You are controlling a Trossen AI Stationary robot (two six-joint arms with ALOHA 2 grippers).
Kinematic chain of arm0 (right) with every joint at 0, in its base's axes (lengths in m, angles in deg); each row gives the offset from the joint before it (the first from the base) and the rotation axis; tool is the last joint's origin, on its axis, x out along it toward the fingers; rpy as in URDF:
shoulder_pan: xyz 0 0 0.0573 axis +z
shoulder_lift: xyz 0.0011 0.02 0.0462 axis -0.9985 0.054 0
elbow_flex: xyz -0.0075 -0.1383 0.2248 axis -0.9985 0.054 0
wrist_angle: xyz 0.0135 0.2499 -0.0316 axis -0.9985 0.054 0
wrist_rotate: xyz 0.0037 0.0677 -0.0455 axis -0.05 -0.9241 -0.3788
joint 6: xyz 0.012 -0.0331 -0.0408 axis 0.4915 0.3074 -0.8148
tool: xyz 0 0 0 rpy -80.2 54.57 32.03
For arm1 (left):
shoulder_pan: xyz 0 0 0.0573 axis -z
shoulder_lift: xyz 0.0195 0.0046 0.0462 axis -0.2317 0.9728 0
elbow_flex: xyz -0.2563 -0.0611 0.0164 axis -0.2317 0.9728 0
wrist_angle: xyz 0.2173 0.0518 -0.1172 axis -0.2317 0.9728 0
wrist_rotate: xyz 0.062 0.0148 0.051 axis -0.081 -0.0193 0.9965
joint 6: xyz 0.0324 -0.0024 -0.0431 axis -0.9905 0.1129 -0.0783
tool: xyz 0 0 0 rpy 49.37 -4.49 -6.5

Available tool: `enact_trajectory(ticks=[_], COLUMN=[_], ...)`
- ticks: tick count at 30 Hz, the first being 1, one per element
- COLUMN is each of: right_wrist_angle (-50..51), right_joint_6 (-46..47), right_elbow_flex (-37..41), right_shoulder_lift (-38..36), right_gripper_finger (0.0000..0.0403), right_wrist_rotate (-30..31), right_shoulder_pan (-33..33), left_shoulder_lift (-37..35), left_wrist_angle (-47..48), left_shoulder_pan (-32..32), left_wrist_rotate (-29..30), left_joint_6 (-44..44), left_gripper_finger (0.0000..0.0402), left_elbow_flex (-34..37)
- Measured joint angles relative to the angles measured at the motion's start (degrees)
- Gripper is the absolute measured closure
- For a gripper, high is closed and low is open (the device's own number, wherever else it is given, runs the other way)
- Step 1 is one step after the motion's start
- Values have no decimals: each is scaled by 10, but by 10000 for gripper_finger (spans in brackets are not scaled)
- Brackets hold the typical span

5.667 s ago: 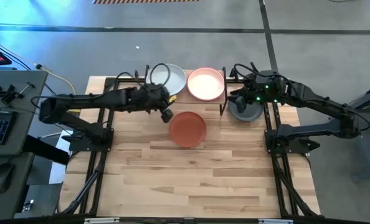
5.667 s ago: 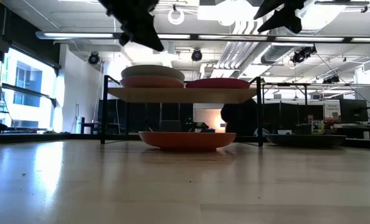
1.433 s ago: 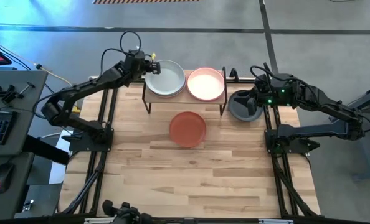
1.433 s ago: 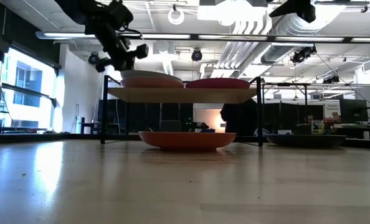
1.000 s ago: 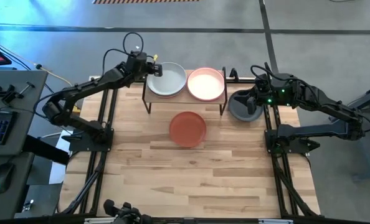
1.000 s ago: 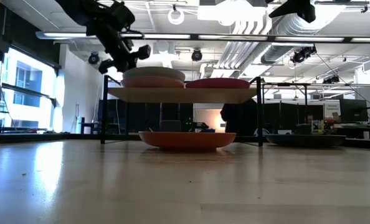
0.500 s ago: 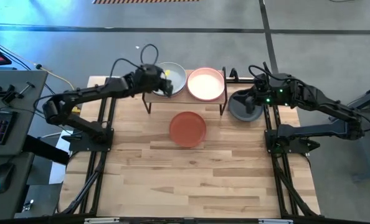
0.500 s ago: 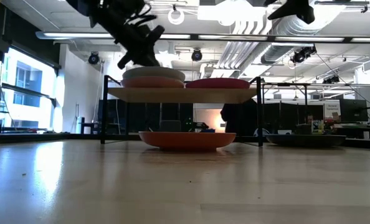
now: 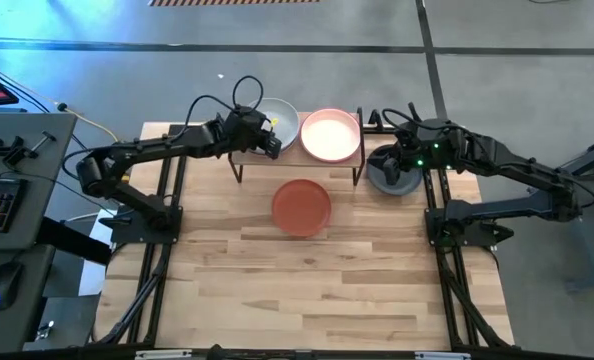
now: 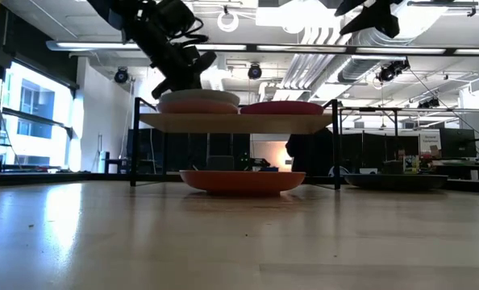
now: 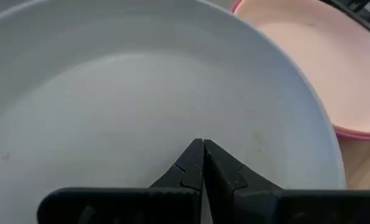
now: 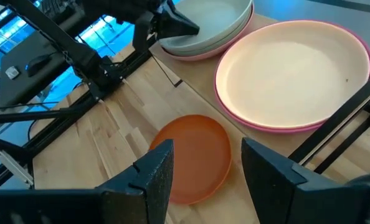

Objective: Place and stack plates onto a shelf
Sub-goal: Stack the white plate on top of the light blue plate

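Hovering over left stack on shelf (image 9: 239, 160): left tool (image 9: 274, 149), fingers pressed together, nothing held. Pale grey-white plate (image 9: 282, 122) tops that stack, pink plate (image 12: 191, 55) beneath, both flat, rims up. Cream plate (image 9: 330, 133) nested in magenta plate (image 12: 260, 124) on shelf's right half. Terracotta plate (image 9: 301, 205) flat on desk (image 9: 307, 290) before shelf. Dark grey plate (image 9: 385, 178) on desk right of shelf; right tool (image 9: 396, 160) above it, fingers apart, empty.

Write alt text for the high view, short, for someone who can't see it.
Seen from overhead, the left gripper, shut and empty, sits over the near rim of the pale grey-white plate on the shelf, beside a cream plate. A terracotta plate lies on the table in front; the open right gripper hovers over a dark grey plate right of the shelf.
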State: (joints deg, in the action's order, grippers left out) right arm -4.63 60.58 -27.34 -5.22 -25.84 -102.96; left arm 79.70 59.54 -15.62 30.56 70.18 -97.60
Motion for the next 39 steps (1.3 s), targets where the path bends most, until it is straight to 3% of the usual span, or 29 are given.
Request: enact_trajectory(ticks=[20, 27, 39], right_wrist_angle=[-1, -1, -3], right_joint_6=[2, 6, 15], right_elbow_flex=[0, 0, 0], right_shoulder_lift=[5, 5, 5], right_gripper_finger=[235, 235, 235], right_wrist_rotate=[33, 36, 36], right_shoulder_pan=[52, 63, 69], left_shoulder_lift=[-17, -17, -5], left_wrist_angle=[52, 49, 70], left_shoulder_pan=[-13, -13, 2], left_wrist_rotate=[-7, 19, 0], left_joint_6=[-15, -2, 1], left_gripper_finger=[401, 401, 401], left_elbow_flex=[-19, -19, -19])
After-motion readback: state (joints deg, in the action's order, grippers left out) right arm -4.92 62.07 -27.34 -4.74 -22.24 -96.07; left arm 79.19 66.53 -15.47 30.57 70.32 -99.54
